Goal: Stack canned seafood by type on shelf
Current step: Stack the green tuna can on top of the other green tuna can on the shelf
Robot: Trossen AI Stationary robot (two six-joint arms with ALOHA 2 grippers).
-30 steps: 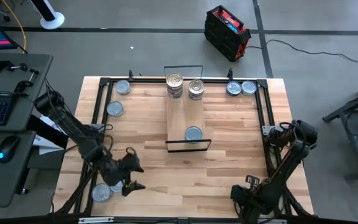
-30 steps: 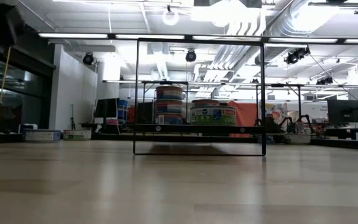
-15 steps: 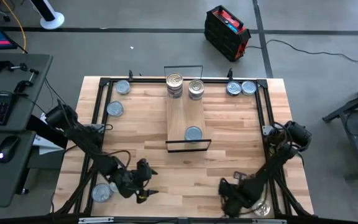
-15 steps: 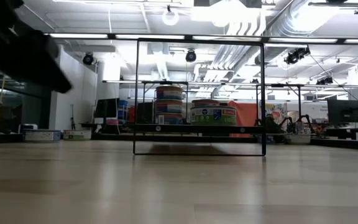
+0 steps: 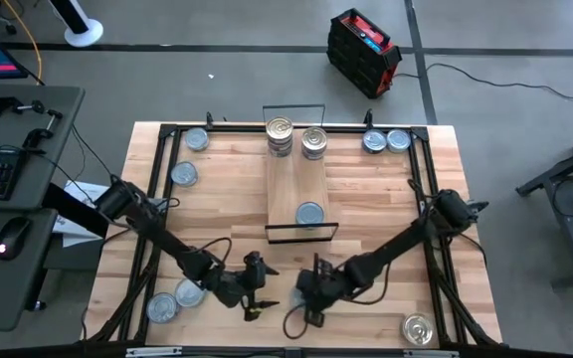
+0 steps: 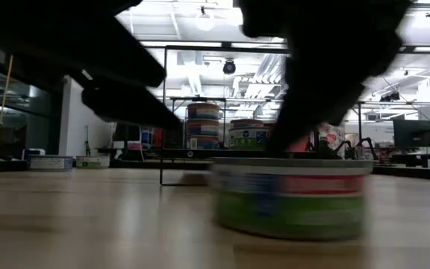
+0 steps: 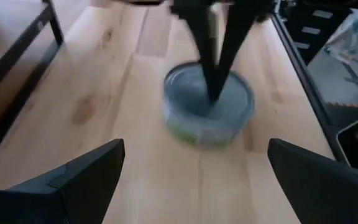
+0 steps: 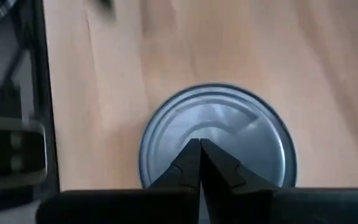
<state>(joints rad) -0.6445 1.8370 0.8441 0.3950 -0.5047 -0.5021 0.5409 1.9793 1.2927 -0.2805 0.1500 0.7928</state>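
A blue-grey-topped tin (image 7: pixel 209 102) (image 6: pixel 290 198) stands on the table near its near edge, about mid-width. My right gripper (image 5: pixel 304 310) is shut, with its tips on the tin's lid. Just to the tin's left my left gripper (image 5: pixel 259 298) is open and low, facing the tin without touching it. The shelf (image 5: pixel 296 184) lies mid-table. Two stacks of tins (image 5: pixel 280 136) (image 5: pixel 313 140) stand at its far end and one blue-grey tin (image 5: pixel 309 213) at its near end. My right gripper presses its shut fingertips (image 8: pixel 199 149) down on the middle of the tin's lid (image 8: pixel 229 127). The fingers come from above, slanting in from the table's right. The tin stands flat on the table with its bottom on the wood.
Loose tins lie at the far left (image 5: pixel 196 140) (image 5: pixel 183 174), the far right (image 5: pixel 373 142) (image 5: pixel 397 140) and the near left (image 5: pixel 162 306). A shiny-lidded one (image 5: pixel 418 330) is at the near right. A black frame (image 5: pixel 157 189) runs round the tabletop.
My right gripper, still shut, has swept from the near right corner toward the table's left and sunk a little. The blue-grey tin has slid into the low view with it. My left gripper, still open, has gone down and toward the right, rolling as it went.
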